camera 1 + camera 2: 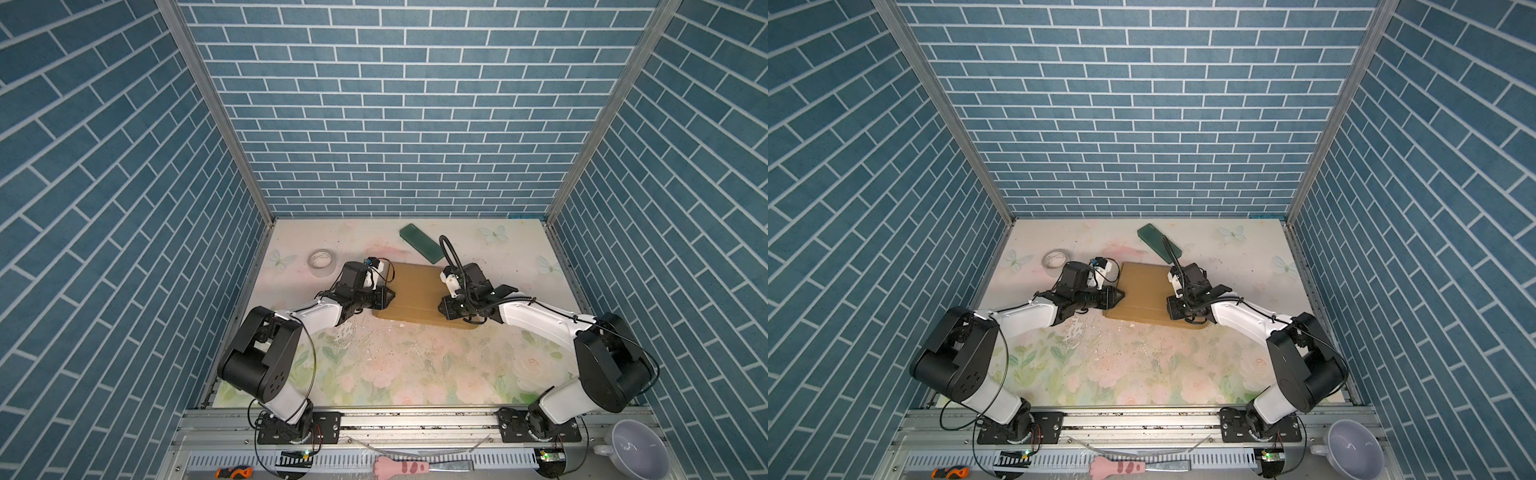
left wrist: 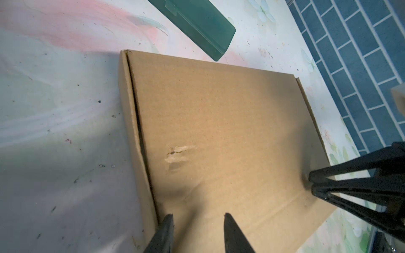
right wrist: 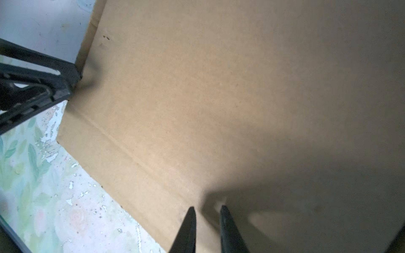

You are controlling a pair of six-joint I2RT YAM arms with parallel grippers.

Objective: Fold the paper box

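Now a shallow brown paper box point(image 1: 415, 293), scuffed; left jaws apart, right jaws narrow.

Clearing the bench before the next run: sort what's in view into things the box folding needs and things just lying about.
Belongs to the job:
paper box
left gripper
right gripper

Just lying about:
green case
tape roll
bowl
screwdriver
pink paw-shaped tool
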